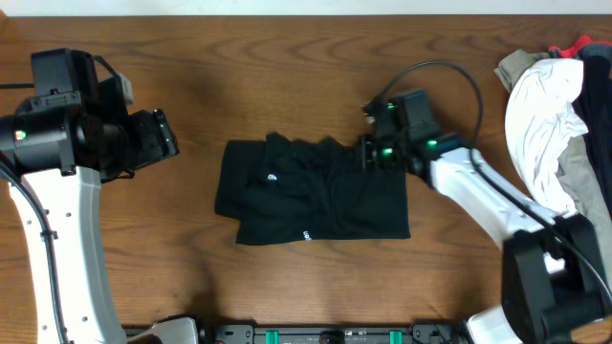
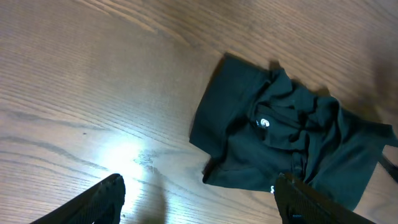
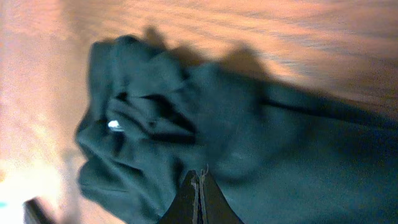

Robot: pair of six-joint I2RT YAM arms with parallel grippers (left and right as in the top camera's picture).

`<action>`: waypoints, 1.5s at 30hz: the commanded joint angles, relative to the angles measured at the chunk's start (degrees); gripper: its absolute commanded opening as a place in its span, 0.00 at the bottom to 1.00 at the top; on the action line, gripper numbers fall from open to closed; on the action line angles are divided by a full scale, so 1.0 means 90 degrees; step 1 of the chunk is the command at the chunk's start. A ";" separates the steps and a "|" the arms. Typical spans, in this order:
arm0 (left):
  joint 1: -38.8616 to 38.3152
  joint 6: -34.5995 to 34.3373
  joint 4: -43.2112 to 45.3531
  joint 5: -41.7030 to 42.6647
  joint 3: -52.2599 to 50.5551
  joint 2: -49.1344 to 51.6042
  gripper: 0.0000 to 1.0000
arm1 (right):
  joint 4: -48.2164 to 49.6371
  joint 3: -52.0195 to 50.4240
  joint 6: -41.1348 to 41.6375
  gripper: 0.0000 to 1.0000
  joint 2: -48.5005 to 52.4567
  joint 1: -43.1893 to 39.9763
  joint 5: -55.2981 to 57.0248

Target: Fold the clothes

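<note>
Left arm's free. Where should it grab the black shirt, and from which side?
Pinch the shirt at its flat left edge, bringing the open left gripper in from the left over bare table. The fabric around the logo is bunched.

Item: black shirt [image 1: 316, 196], soft fabric, partly folded.
We record it lying flat at the centre of the overhead view as a rough rectangle, rumpled along its 12 o'clock edge. Its small white round logo [image 1: 271, 178] sits toward 9 o'clock, and its white lettering [image 1: 306, 235] at 6 o'clock.

Black shirt [image 1: 311, 196] with white logo [image 1: 271, 178], brown wood-grain table [image 1: 287, 67]
</note>
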 commanded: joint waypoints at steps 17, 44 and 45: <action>-0.0015 0.0063 0.0046 0.0041 0.0117 -0.0080 0.79 | 0.4073 0.0051 0.1205 0.01 0.1693 0.1224 -0.0974; -0.0015 0.0063 0.0053 0.0041 0.0117 -0.0080 0.79 | 0.2302 0.0044 0.0517 0.01 0.1552 0.1110 -0.0899; -0.0015 0.0063 0.0053 0.0041 0.0117 -0.0080 0.79 | 0.2662 0.0044 0.0520 0.01 0.1554 0.1178 -0.1234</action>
